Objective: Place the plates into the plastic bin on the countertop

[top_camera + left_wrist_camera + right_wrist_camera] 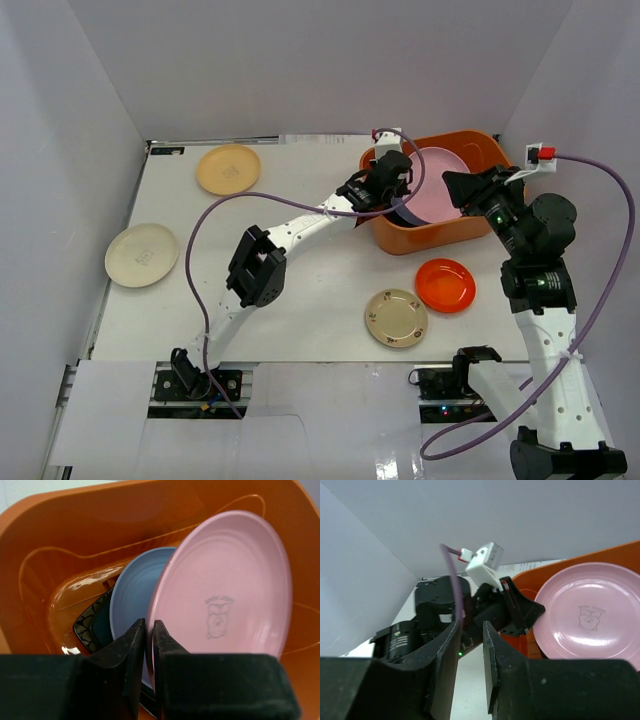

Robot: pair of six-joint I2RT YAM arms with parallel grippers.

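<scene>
My left gripper (148, 625) is shut on the lower rim of the pink plate (225, 585), which it holds tilted up over the orange plastic bin (75, 535). Inside the bin, a blue plate (132, 595) leans behind the pink one. A square black floral plate (87, 627) with a dark teal one (103, 622) on it lies lower left. From above, the left gripper (395, 195) is at the bin's (430, 240) left end with the pink plate (438, 175). My right gripper (455, 185) hovers over the bin's right part, slightly open and empty (471, 627).
On the white countertop lie a yellow plate (228, 168) at the back left, a cream plate (142, 255) at the left, a beige plate (396, 317) and a red-orange plate (445, 285) in front of the bin. White walls enclose the table.
</scene>
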